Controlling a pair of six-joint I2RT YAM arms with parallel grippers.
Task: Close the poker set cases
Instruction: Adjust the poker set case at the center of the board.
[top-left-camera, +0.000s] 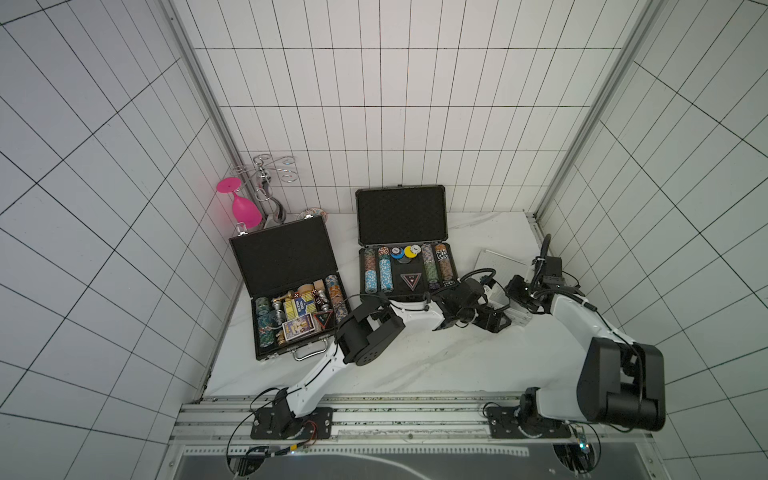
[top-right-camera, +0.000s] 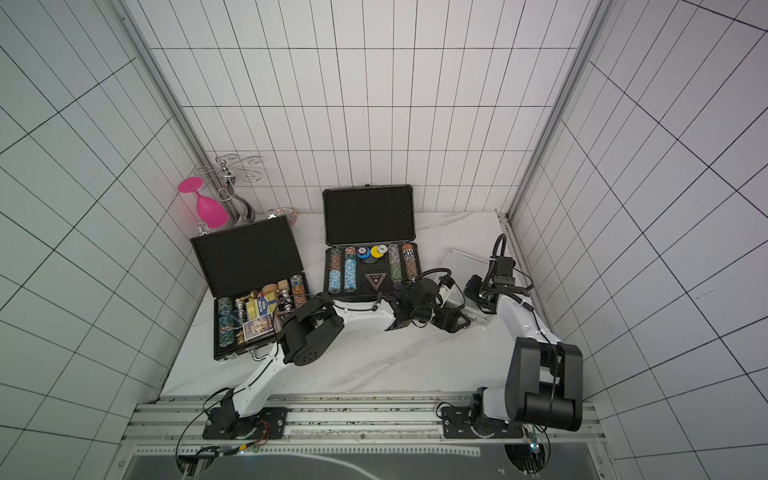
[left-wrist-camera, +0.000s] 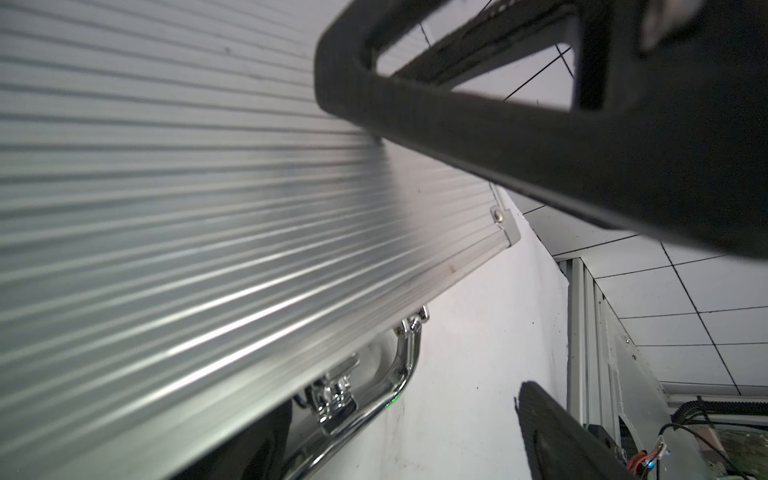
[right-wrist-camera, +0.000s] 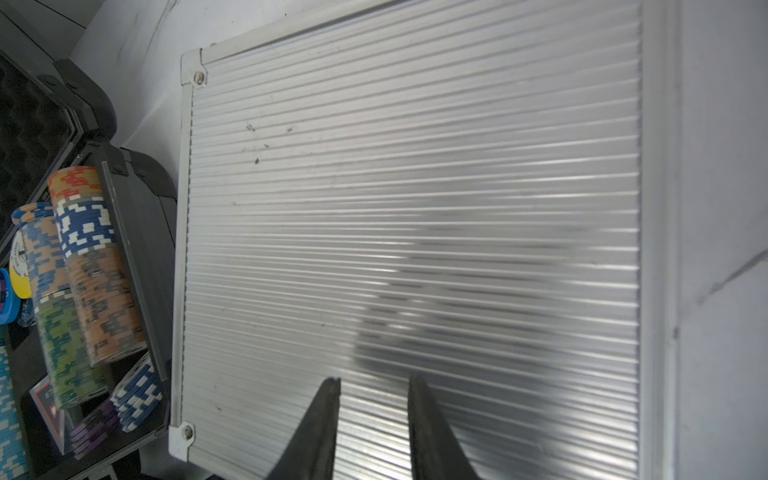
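Observation:
The small silver case (top-left-camera: 494, 262) lies at the right with its ribbed lid (right-wrist-camera: 415, 187) down. My left gripper (top-left-camera: 494, 320) stands open at its front edge. One finger (left-wrist-camera: 498, 137) is over the lid and the other stays off the case, over the white table. My right gripper (right-wrist-camera: 374, 379) hovers just over the lid, its jaws a narrow gap apart and empty. The dark grey case (top-left-camera: 403, 249) in the middle and the flat black case (top-left-camera: 291, 299) at the left both stand open, full of chips and cards.
A pink glass (top-left-camera: 245, 208) hangs on a wire rack (top-left-camera: 266, 174) at the back left corner, beside a small plate (top-left-camera: 311, 215). The silver case sits close to the grey case's side (right-wrist-camera: 141, 249) and the table's right rail (top-left-camera: 536, 224).

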